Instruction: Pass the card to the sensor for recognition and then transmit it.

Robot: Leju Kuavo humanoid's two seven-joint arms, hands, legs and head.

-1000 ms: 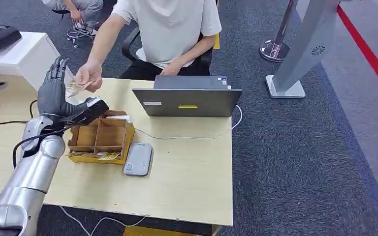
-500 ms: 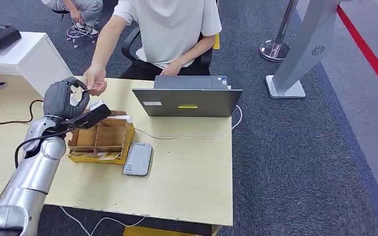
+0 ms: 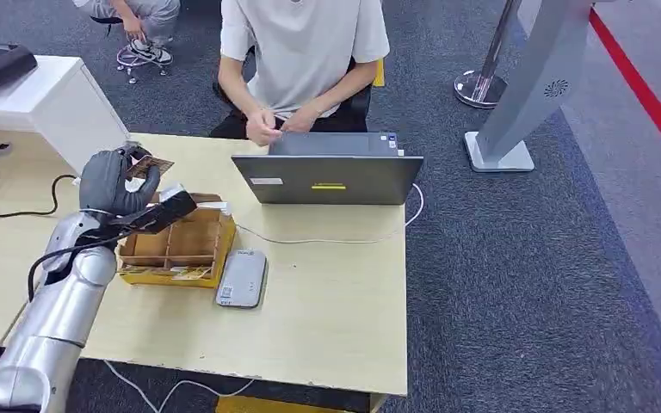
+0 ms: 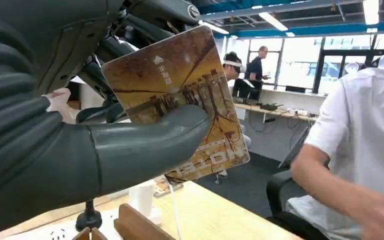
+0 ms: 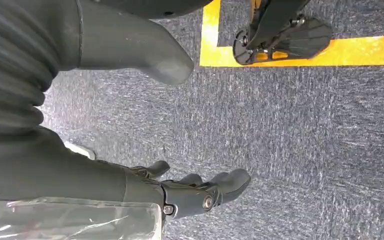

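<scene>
left hand pinching the card upper left; keep it flat while lowering onto the sensor, right hand loose

The robot's left arm is a smooth, rounded silver tube built in segments, with a black cable looping along its upper part. Its left hand is dark grey, with a ribbed grey cover at the wrist, a thick matte grey thumb and darker fingers that show a small round screw. The right hand has the same ribbed grey cover, grey thumb and dark fingers with a silver screw.
</scene>
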